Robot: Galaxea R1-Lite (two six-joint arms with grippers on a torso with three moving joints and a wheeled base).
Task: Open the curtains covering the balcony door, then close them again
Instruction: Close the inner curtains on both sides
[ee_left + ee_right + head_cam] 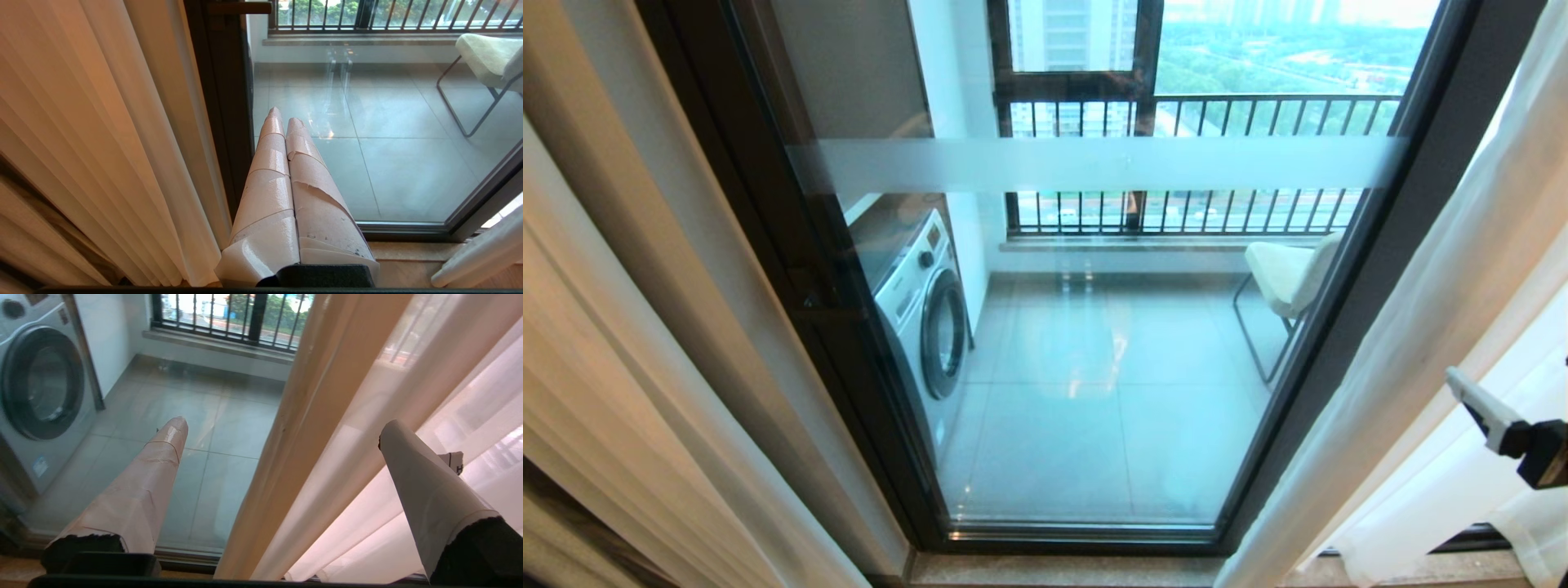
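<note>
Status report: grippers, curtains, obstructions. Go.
Left gripper shut, parked by the left curtain. Right gripper open, straddling the right curtain's edge, nothing held. Curtains parted, balcony door exposed. No obstruction seen.

Grey tiled balcony floor (1094,425) under washing machine (923,310) and metal-legged chair (1282,286).

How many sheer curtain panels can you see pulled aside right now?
2: one curtain panel bunched left of the balcony door, one curtain panel gathered right of it, beside the open right pincer. More may hang outside view.

One washing machine (919,302), one chair (1286,282), two curtains (1421,327)
</note>
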